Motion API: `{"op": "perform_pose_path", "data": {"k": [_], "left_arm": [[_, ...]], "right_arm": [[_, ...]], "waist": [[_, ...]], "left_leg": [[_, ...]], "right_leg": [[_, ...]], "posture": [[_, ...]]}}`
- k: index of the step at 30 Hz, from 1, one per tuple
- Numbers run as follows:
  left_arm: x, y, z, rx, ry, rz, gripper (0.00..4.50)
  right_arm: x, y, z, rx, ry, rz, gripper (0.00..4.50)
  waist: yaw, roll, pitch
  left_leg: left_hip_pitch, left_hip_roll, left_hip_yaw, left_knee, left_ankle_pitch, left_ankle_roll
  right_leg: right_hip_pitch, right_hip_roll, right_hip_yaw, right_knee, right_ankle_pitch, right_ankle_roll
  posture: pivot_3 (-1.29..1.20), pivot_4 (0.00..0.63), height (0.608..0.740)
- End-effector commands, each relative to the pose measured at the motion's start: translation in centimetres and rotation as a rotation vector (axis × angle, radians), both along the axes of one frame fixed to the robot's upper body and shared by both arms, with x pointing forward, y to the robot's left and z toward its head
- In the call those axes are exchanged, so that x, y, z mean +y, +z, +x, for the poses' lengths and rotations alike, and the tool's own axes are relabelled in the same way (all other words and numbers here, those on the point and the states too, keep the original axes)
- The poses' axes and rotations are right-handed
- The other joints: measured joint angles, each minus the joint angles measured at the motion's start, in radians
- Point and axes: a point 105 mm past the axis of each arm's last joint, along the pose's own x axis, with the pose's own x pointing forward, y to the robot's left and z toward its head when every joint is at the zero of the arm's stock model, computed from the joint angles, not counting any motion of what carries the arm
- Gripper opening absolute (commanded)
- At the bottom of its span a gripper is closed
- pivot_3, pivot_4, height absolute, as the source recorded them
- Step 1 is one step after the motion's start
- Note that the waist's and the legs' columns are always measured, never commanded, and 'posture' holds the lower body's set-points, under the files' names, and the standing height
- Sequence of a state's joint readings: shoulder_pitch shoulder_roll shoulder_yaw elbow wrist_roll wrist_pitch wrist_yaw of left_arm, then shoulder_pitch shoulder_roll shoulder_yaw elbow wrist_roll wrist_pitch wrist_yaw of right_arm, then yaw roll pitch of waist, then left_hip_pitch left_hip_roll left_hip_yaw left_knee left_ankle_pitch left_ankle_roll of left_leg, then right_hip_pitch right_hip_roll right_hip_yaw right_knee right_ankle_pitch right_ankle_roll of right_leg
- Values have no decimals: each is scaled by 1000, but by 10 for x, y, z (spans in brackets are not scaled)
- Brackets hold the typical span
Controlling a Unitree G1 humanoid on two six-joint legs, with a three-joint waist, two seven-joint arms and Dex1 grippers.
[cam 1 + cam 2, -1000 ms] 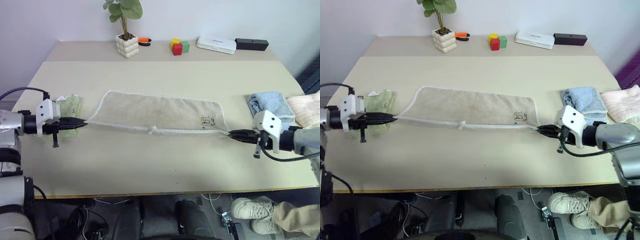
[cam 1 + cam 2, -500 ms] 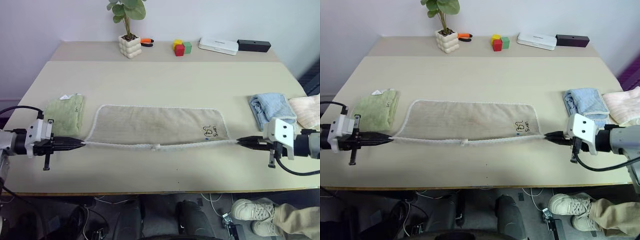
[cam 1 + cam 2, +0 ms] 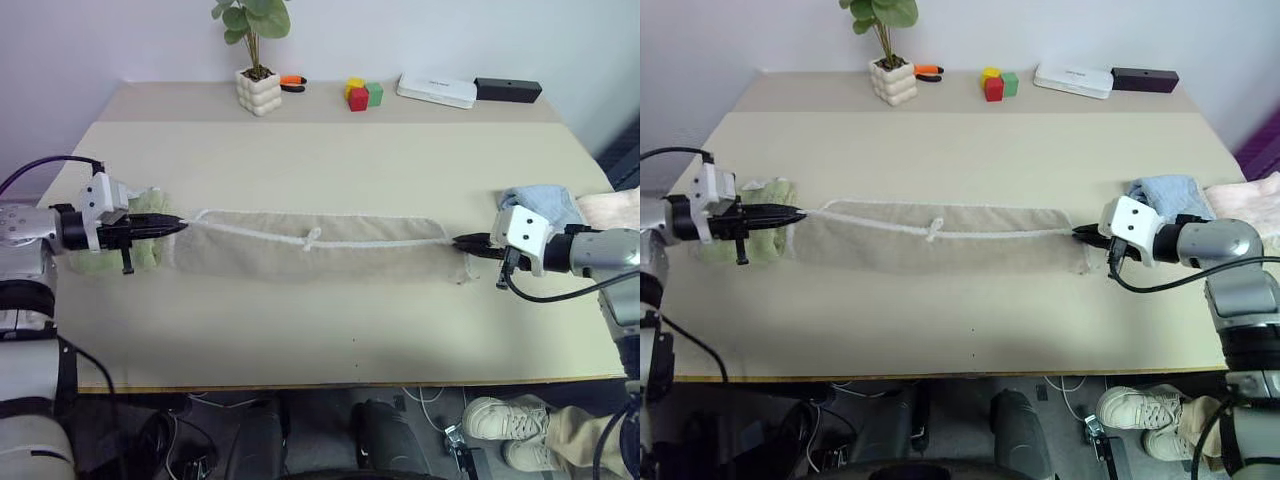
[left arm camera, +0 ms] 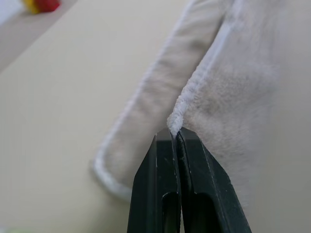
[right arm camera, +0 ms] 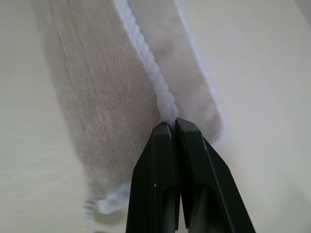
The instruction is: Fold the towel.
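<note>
Fingers on both sides are pinching the white corded edge of the towel (image 3: 320,252): your left gripper (image 3: 172,225) clamps one end corner and your right gripper (image 3: 462,241) clamps the other, each pair pressed tight on the cord, as both wrist views show.

Start with the desk (image 3: 330,330): nothing on it has shifted. The big change is the towel itself. Half a second ago the corded edge was stretched taut along the near side, with the cloth lying flat beyond it. Now you have carried that edge away from you and over the cloth, so the towel lies as a narrower, doubled band across the middle of the desk, between the green folded towel (image 3: 145,205) and the light blue folded towel (image 3: 545,200). That looks like the first lengthwise fold nearly laid.

Smaller things: the cord's little knot (image 3: 312,238) now sits on top of the band. The carried edge seems to stop just short of the far edge, though from this angle you cannot be sure. Check the alignment before you let go.
</note>
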State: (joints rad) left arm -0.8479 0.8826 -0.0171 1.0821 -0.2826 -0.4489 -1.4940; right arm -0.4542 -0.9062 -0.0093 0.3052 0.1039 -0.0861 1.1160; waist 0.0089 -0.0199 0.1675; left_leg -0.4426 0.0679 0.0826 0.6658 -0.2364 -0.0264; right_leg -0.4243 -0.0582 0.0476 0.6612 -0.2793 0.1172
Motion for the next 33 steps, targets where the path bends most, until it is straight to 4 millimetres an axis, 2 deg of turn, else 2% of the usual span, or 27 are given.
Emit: {"op": "perform_pose_path", "data": {"k": [1,9,14,26,33], "left_arm": [[0,0,11,-47,56,42,0],[-9,-1,29,-56,122,36,0],[-8,6,39,-73,190,28,0],[-12,2,49,-84,243,38,0],[-10,1,55,-91,305,26,0]], "right_arm": [[1,10,15,-71,-22,-6,70],[-1,19,40,-159,-86,-2,70],[1,17,44,-171,-87,4,70],[-8,13,54,-176,-151,-22,70],[1,12,61,-193,-148,-2,70]], "waist": [[-1,0,0],[1,0,0],[0,0,0],[-3,0,0],[-6,0,0]], "left_leg": [[0,0,0,0,0,0],[0,0,0,0,0,0],[0,0,0,0,0,0],[0,0,0,0,0,0],[0,0,0,0,0,0]], "right_leg": [[0,0,0,0,0,0],[0,0,0,0,0,0],[0,0,0,0,0,0],[0,0,0,0,0,0],[0,0,0,0,0,0]], "posture": [[0,150,735],[0,150,735],[0,150,735],[0,150,735],[0,150,735]]}}
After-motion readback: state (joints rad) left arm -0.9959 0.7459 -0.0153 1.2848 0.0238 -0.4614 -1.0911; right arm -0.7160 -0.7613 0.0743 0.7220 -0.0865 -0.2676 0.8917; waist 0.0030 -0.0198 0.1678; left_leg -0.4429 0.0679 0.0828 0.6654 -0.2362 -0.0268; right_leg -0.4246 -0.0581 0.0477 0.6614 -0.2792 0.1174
